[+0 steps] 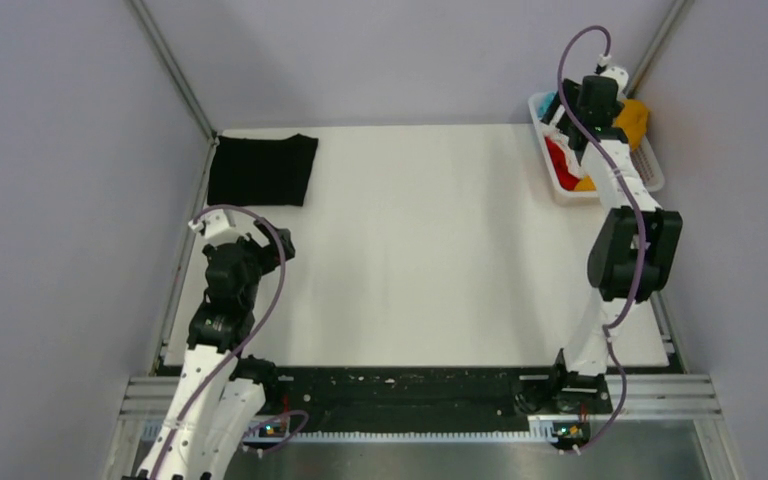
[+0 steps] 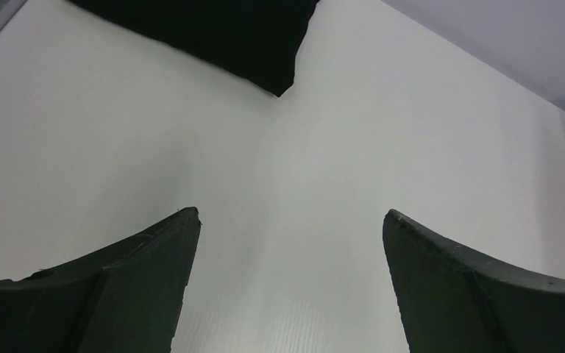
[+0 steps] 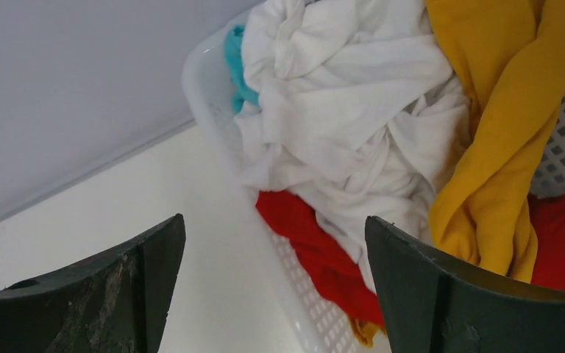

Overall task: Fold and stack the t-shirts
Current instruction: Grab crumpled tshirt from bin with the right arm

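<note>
Black folded cloth t-shirt flat, far left | left gripper spread, empty, near left | right gripper spread, empty, over white plastic lattice basket, far right

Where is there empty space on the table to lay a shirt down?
The table is bare between the folded black t-shirt in the far left corner and the basket at far right. The basket is crowded: white t-shirt, yellow-orange t-shirt, red t-shirt.

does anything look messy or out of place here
Only in the white plastic lattice basket, far right: white cloth t-shirt, yellow-orange cloth t-shirt, red cloth t-shirt and teal cloth t-shirt lie crumpled in a tangled heap. The folded black cloth t-shirt lies flat, far left corner. Nothing spilled or damaged.
</note>
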You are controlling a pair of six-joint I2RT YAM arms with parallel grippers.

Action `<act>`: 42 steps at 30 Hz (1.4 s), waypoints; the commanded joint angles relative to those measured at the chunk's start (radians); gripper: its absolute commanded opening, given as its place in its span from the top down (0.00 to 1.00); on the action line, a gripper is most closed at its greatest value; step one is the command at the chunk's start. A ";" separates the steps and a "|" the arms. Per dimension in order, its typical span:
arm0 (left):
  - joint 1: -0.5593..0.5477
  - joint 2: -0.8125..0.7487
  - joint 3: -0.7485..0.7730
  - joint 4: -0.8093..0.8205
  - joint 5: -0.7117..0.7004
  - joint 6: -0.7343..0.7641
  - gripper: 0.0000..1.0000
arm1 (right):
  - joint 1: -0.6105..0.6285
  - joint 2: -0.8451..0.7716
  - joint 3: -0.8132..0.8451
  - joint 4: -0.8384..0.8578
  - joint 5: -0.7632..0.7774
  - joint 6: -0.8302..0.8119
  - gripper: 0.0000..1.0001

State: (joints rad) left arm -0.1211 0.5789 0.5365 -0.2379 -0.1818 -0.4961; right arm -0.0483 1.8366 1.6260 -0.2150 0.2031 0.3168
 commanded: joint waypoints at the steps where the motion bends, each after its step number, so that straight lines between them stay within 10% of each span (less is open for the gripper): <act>1: 0.003 0.006 -0.005 0.048 -0.088 -0.007 0.01 | -0.056 0.207 0.231 -0.016 -0.011 -0.052 0.10; 12: 0.003 0.030 0.010 0.039 -0.116 0.002 0.01 | -0.097 0.566 0.544 -0.048 0.034 -0.056 0.30; 19: 0.003 0.024 0.018 0.029 -0.124 0.001 0.01 | -0.132 0.573 0.555 0.004 -0.055 -0.012 1.00; 42: 0.002 -0.090 0.068 -0.066 0.009 -0.074 0.01 | -0.079 -0.201 0.479 0.201 -0.308 0.023 1.00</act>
State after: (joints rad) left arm -0.1211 0.5198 0.5644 -0.2951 -0.2379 -0.5419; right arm -0.1646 1.8046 2.1681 -0.1661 0.0250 0.2745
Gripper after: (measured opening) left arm 0.986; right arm 0.032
